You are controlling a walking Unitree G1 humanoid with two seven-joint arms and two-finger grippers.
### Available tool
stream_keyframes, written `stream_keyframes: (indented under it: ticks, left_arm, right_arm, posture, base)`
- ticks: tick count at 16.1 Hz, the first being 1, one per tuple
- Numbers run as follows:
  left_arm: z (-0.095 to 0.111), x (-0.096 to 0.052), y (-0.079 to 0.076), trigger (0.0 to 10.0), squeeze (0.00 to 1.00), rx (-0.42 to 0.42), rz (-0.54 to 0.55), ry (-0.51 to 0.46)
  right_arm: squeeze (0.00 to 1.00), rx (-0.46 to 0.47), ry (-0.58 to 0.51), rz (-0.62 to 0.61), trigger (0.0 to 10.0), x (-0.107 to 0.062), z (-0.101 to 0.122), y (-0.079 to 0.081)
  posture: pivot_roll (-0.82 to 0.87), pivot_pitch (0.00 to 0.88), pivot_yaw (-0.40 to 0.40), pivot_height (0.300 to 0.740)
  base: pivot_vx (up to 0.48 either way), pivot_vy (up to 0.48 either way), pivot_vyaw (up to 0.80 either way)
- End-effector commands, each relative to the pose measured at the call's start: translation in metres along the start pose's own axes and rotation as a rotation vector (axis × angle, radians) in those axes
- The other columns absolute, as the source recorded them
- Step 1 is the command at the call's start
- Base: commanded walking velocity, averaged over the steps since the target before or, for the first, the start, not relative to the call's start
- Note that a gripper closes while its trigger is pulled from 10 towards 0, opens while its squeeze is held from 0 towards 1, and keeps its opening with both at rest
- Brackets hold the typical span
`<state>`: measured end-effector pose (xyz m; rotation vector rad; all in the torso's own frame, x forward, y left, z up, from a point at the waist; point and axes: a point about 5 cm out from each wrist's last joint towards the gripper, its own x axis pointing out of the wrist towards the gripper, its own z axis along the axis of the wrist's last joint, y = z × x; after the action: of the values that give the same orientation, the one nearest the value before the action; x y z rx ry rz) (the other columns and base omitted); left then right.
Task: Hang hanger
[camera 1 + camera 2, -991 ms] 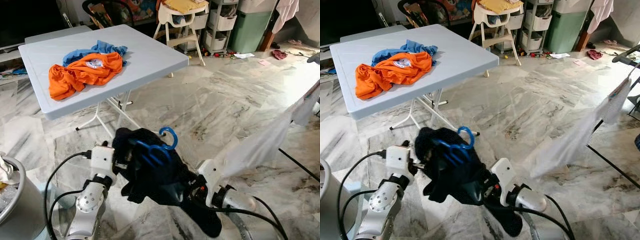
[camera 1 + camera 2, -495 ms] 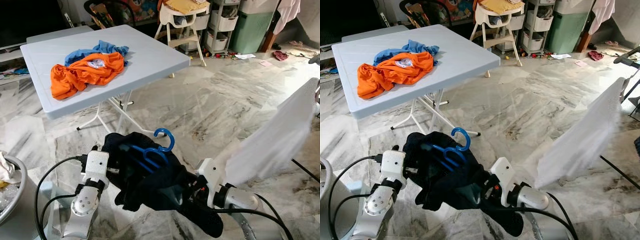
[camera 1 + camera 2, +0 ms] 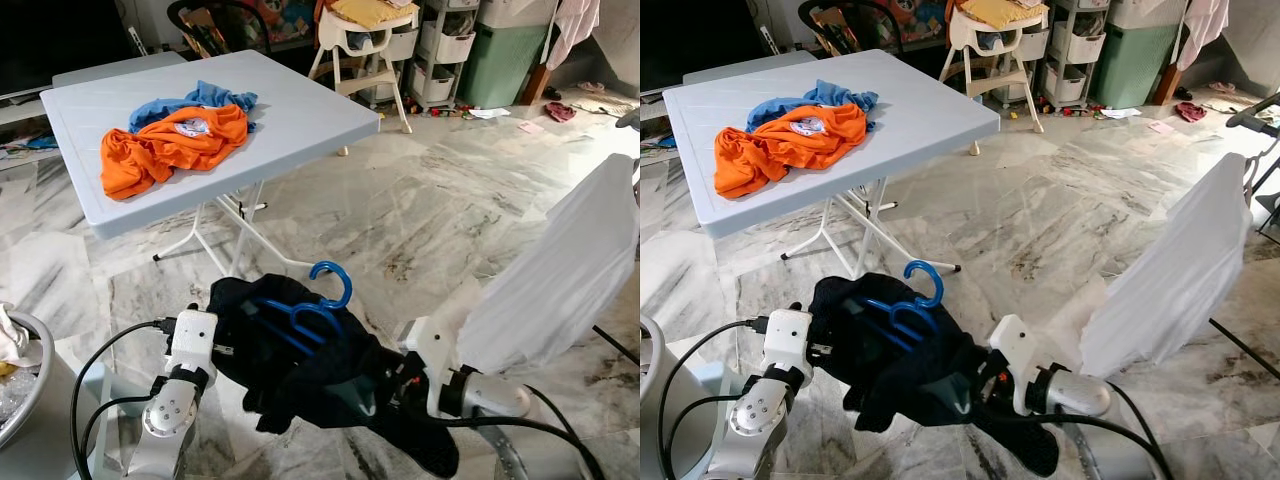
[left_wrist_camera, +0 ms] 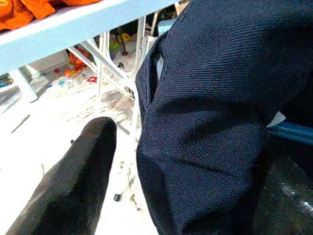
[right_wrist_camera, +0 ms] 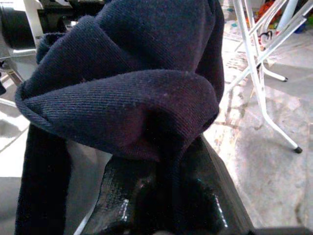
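Two silver arms meet low in the head view around 6 o'clock, holding a dark navy garment (image 3: 300,365) bunched on a blue hanger (image 3: 312,310). Since a second ago the bundle has sunk slightly and spread wider, and the white cloth (image 3: 560,290) at 3 o'clock now hangs fuller and closer. The left tool (image 4: 161,161) sits at 7 o'clock, its wrist block against the garment; one black finger (image 4: 73,181) lies bare beside the fabric, and I cannot tell its grip. The right tool (image 5: 166,196), at 5 o'clock, is buried in the folds; I cannot tell its state. The hanger's hook curls upward above the bundle. At 11 o'clock the table (image 3: 290,110) carries orange and blue shirts (image 3: 175,135).
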<state>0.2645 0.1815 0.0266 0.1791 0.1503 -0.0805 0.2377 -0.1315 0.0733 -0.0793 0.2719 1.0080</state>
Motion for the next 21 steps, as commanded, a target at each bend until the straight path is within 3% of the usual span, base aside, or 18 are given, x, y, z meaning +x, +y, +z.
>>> stream_keyframes:
  ticks: [1,16,19,21]
  left_arm:
    - [-0.001,0.001,0.008,0.0,0.0,0.008,0.018,0.005]
    - [-0.005,-0.001,0.019,0.0,0.0,0.059,0.089,0.007]
    - [0.002,0.001,0.033,0.0,0.0,0.103,0.164,-0.02]
    - [0.005,0.002,0.041,0.0,0.0,0.122,0.204,-0.027]
  right_arm:
    - [0.0,-0.022,-0.047,0.02,10.0,0.0,0.011,0.001]
    - [0.0,-0.051,-0.004,0.029,10.0,-0.003,0.006,-0.001]
    - [0.0,-0.116,0.068,0.045,10.0,-0.006,-0.003,-0.001]
    - [0.0,-0.213,0.164,0.034,10.0,-0.013,-0.014,-0.008]
  posture:
    - [-0.1,0.0,0.036,0.74]
    - [-0.1,0.0,0.036,0.74]
    - [-0.1,0.0,0.036,0.74]
    - [-0.1,0.0,0.035,0.74]
  base:
    - [0.0,0.0,0.0]
    - [0.0,0.0,0.0]
    - [0.0,0.0,0.0]
    - [0.0,0.0,0.0]
